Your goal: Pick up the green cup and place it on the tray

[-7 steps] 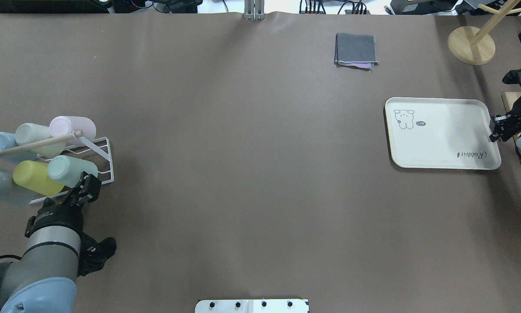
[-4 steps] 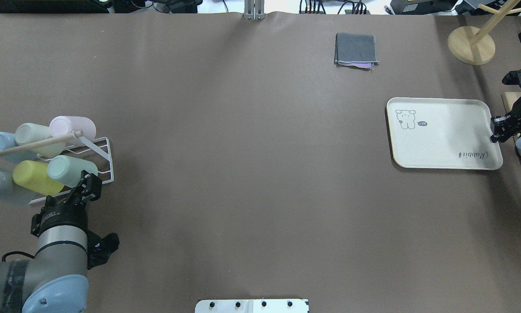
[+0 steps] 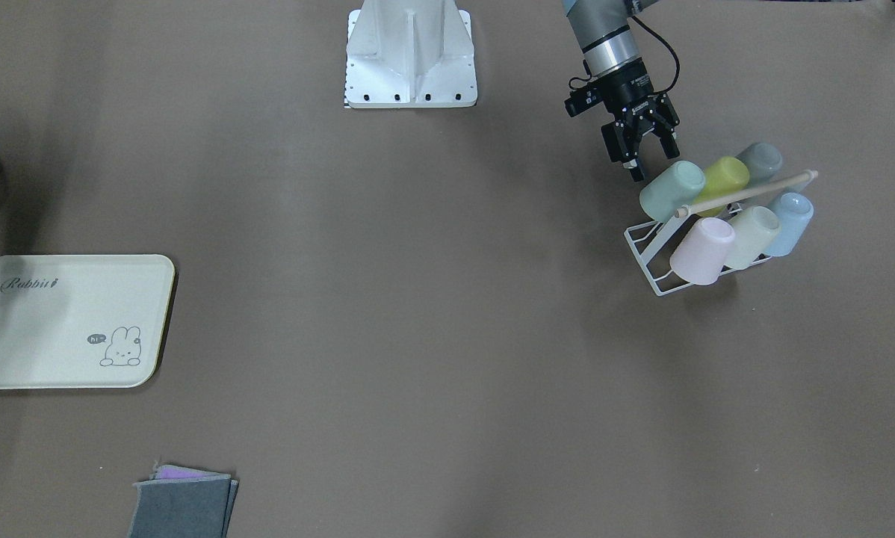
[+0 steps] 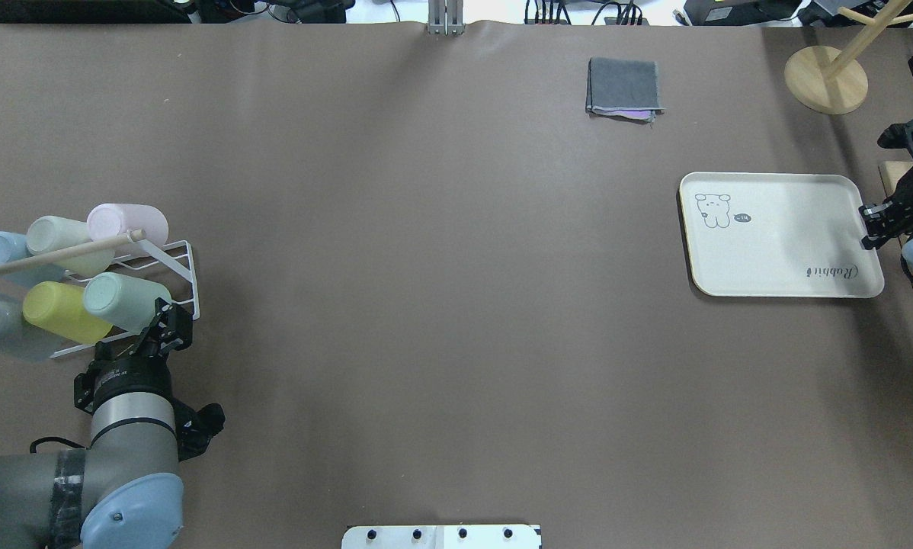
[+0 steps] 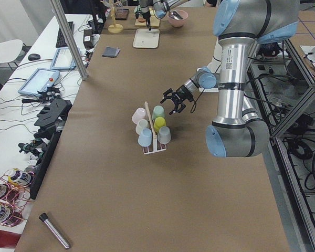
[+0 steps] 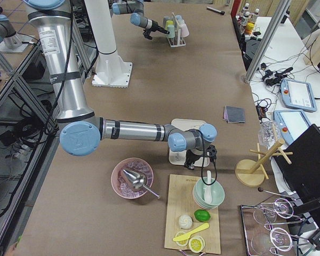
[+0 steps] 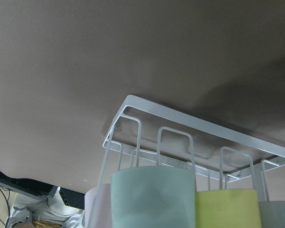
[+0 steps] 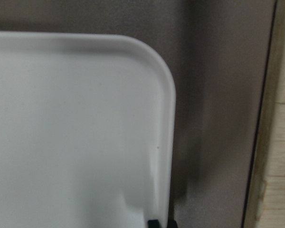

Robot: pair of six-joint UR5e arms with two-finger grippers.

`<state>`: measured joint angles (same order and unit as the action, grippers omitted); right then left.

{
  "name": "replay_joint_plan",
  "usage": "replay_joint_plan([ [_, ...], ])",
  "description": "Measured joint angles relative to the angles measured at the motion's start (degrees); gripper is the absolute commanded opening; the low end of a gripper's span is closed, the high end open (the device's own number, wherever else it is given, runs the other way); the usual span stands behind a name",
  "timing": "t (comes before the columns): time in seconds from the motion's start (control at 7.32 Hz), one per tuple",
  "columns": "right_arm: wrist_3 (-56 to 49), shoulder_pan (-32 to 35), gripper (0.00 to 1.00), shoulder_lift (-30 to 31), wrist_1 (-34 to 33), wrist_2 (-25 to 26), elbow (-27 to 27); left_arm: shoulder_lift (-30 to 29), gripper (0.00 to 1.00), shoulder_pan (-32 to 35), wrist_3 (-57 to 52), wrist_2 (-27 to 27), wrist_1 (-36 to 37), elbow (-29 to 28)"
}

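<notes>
Green cup [image 4: 125,300] sits tilted on wire rack [image 7: 204,124], lower left of overhead view. Matte mint, tapered, no handle. Left claw [image 4: 173,324] spread wide just beside it, likely lining up the grasp. Right claw [image 4: 870,231] seems pinched on tray [image 4: 776,244] rim, far right; probably steadying it.

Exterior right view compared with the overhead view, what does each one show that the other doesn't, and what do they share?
Only exterior right shows the pink bowl with its metal scoop, the lime and the lemon slices. Only overhead shows the tray's bunny drawing, and shows plainly that the left hand is open beside the green cup. Both show the tray, the folded grey cloth, the wooden stand and the cup rack.
</notes>
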<state>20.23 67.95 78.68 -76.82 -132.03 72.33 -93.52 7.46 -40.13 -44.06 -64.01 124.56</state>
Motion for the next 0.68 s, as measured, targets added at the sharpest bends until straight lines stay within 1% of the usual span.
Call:
replay_joint_plan([
  [0.41,0.2,0.1,0.0,0.0,-0.1,-1.1,0.4,-0.5,0.98,1.6,0.1,0.3,0.4,-1.4],
  [0.68,0.5,0.7,0.0,0.2,-0.1,-5.4,0.5,-0.7,0.98,2.6,1.4,0.3,0.4,-2.7],
])
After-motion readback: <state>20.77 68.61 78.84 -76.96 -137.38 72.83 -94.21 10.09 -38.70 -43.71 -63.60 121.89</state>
